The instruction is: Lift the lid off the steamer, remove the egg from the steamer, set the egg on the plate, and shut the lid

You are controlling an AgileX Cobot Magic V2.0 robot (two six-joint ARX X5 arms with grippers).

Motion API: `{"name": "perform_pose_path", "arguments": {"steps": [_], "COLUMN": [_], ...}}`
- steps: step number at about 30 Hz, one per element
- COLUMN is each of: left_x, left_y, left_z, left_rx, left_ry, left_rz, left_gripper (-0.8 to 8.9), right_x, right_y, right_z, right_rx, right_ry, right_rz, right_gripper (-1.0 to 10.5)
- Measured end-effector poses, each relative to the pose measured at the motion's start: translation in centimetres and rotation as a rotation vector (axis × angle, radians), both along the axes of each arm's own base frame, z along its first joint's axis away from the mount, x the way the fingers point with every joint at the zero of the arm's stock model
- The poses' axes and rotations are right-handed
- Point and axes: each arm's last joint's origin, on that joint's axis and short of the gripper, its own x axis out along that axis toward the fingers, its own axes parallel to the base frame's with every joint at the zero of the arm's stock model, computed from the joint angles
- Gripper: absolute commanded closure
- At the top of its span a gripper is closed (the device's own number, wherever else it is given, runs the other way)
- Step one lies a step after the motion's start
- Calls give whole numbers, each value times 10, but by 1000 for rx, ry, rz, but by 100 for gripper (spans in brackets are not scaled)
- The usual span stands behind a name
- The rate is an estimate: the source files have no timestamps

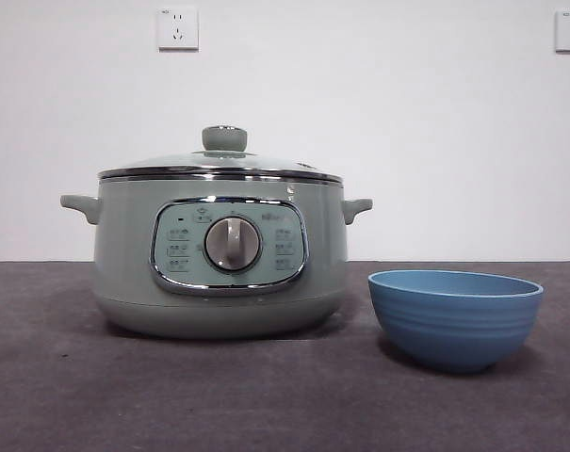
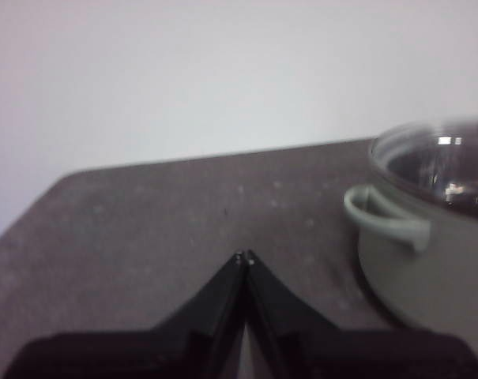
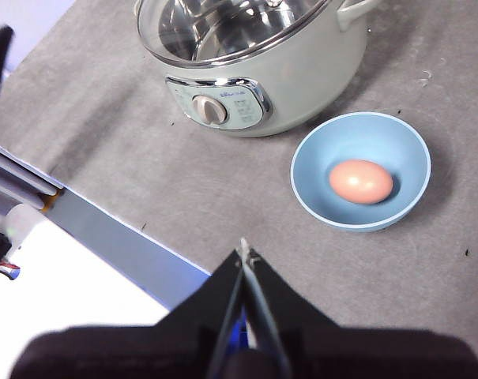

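Observation:
The pale green steamer (image 1: 219, 254) stands left of centre on the table with the glass lid (image 1: 223, 162) seated on it, knob up. The blue plate (image 1: 454, 315), a deep bowl, stands to its right. In the right wrist view the brown egg (image 3: 361, 181) lies inside the plate (image 3: 318, 193), next to the steamer (image 3: 302, 71) with its lid (image 3: 223, 28) on. My right gripper (image 3: 244, 253) is shut and empty, high above the table's front edge. My left gripper (image 2: 244, 257) is shut and empty, beside the steamer's side handle (image 2: 385, 217) and apart from it.
Two wall sockets (image 1: 177, 28) sit on the white wall behind. The table's front edge and a white surface (image 3: 80, 316) below it show in the right wrist view. Neither arm shows in the front view.

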Motion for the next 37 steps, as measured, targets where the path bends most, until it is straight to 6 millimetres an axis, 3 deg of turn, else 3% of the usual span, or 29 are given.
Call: {"name": "perform_pose_path", "arguments": {"steps": [4,10,37], "left_x": [0,-4,-5], "left_y": [0,0,1], "left_z": [-21,-31,-32], "left_rx": [-27,-41,-44], "left_ry": [35,126,135], "left_rz": [1,24,31], "left_gripper": [816,816,816], "right_x": [0,0,0], "right_y": [0,0,0], "right_z": [0,0,0], "right_rx": [0,0,0], "right_ry": [0,0,0], "right_rz": [0,0,0], "right_gripper": [945,945,945]}}
